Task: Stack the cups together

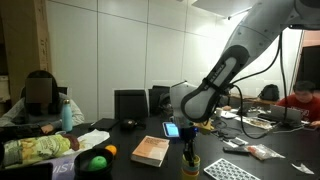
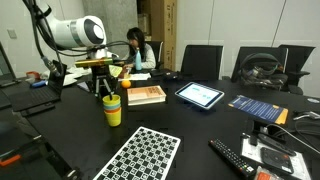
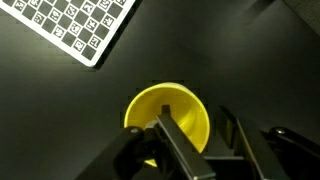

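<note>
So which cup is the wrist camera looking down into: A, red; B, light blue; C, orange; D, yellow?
D: the wrist view shows the open mouth of a yellow cup, below the checkerboard.

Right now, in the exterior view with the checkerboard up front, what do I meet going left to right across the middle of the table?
yellow cup → book → tablet → blue booklet
</note>
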